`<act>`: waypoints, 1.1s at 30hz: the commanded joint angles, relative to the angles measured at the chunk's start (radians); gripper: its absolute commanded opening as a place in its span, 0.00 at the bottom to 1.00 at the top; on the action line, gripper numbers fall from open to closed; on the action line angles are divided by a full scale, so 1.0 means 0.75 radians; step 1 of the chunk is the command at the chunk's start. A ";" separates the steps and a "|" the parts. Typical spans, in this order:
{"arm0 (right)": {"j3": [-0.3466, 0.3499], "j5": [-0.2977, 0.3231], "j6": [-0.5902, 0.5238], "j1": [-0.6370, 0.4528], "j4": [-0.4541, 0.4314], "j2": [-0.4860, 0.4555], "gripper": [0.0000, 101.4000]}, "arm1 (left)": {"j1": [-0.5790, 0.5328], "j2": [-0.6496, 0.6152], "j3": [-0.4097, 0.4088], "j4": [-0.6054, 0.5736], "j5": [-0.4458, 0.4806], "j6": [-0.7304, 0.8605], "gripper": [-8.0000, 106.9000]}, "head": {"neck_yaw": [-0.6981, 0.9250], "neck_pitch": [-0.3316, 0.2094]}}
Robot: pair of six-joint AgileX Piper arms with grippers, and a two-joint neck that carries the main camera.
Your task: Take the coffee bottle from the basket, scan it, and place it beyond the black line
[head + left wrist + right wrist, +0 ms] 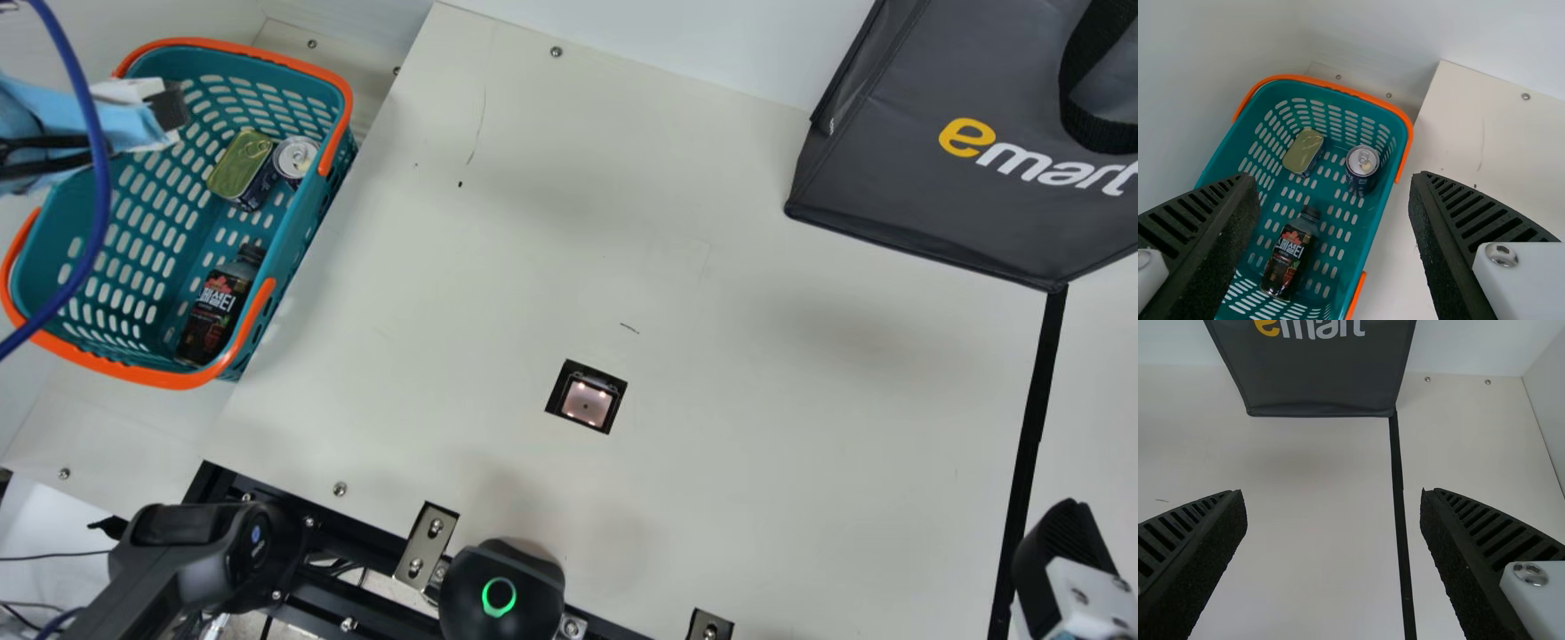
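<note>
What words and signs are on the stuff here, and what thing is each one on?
"emart": on the dark gray bag.
Korean letters: on the coffee bottle, too blurred to quote for sure.
Drink can and flat tin: any print is too small to read.
Small bluish mark: on the black arm joint, too small to read.

A basket point(343, 89) is set at the left of the bench point(711, 311), with a coffee bottle point(216, 307) laid in its near part, cap toward the far end. Beyond the bottle, a tin point(240, 164) and, to its right, a can point(296, 158) are held in the basket's far part. A scanner point(587, 402) is sunk into the bench between the basket and the line point(1031, 400), which is run from front to back at right. A bag point(925, 187) is placed at the rear, its near right corner at the line's far end.
</note>
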 commanded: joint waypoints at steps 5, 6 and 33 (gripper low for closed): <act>0.000 0.000 0.000 0.000 0.000 0.000 0.90 | 0.114 0.021 0.009 -0.054 -0.018 0.095 0.85 | 0.003 -0.035; 0.000 0.000 0.000 0.000 0.000 0.000 0.90 | 0.128 0.026 0.011 -0.062 -0.020 0.107 0.85 | 0.003 -0.035; 0.000 0.000 0.000 0.000 0.000 0.000 0.90 | 0.427 0.230 0.091 -0.239 -0.054 0.522 0.85 | 0.003 -0.035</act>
